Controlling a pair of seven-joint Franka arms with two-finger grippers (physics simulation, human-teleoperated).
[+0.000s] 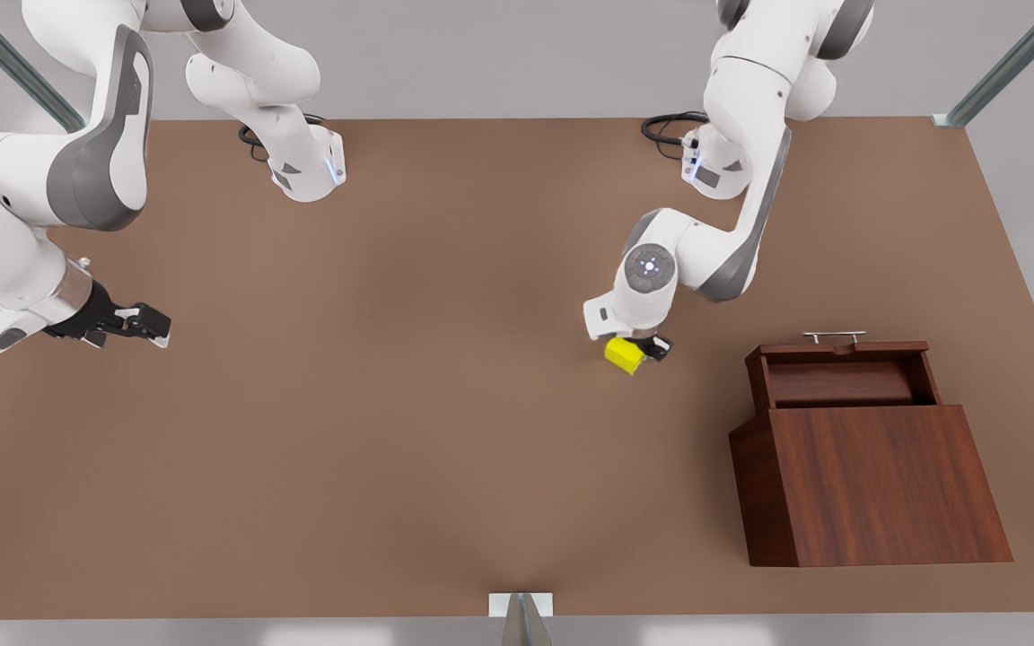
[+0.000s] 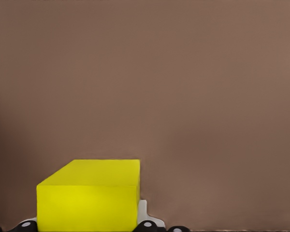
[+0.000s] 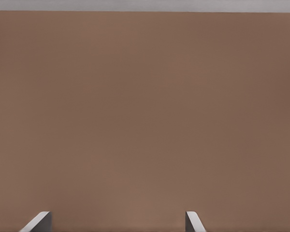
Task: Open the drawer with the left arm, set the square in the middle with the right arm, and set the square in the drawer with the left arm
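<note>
You are seeing the left claw (image 1: 645,348) gripping the square (image 1: 624,354), rigid and probably light, by opposite flat faces near the open drawer (image 1: 840,380); the right claw (image 1: 147,325) is waiting, fingers parted.

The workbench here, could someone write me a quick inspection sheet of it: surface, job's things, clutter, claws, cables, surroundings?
Surface: brown table, plain, unmarked.
Job's things: drawer pulled open, nothing in it, on a wooden cabinet at the front view's right; yellow square held up off the table in the left claw.
Clutter: nothing seen.
Claws: left claw closed on the square; right claw open, waiting at the front view's left.
Cables: black loops by both arm bases.
Surroundings: grey floor, metal frame posts.
</note>
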